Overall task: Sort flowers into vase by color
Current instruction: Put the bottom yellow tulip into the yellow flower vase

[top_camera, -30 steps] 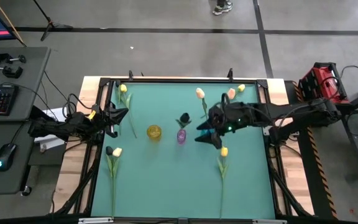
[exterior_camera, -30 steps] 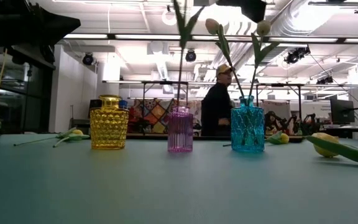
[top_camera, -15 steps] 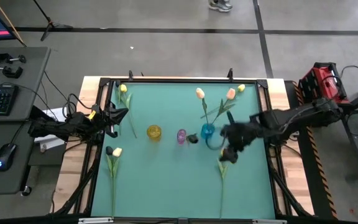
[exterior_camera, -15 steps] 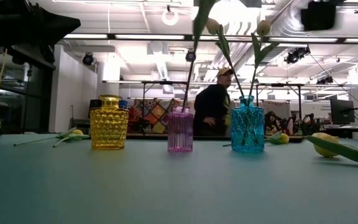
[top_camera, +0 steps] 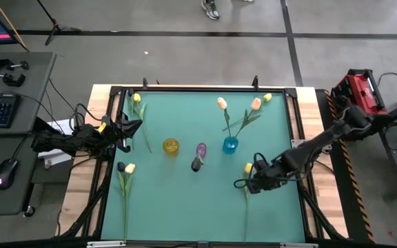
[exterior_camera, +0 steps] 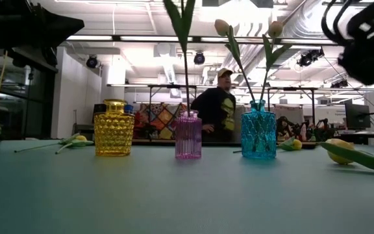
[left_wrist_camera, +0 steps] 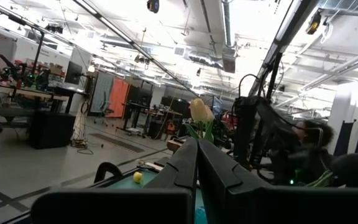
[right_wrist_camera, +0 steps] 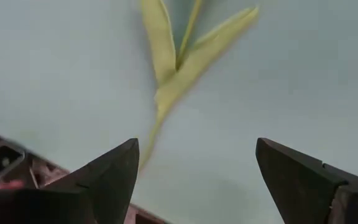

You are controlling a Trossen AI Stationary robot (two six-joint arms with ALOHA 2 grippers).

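High view: green table mat [top_camera: 185, 200] carries three small glass vases in row. Right gripper [top_camera: 248, 183] hangs over lying yellow tulip [top_camera: 247, 167] near right edge, fingers spread wide, nothing held. Left gripper [top_camera: 131, 127] waits at left edge, fingers pressed together. Blue vase [top_camera: 230, 145] holds two peach-pink tulips [top_camera: 221, 103]; purple vase [top_camera: 200, 149] holds dark tulip [top_camera: 196, 165]; yellow vase [top_camera: 171, 146] stemless (other flowers lie loose on mat).
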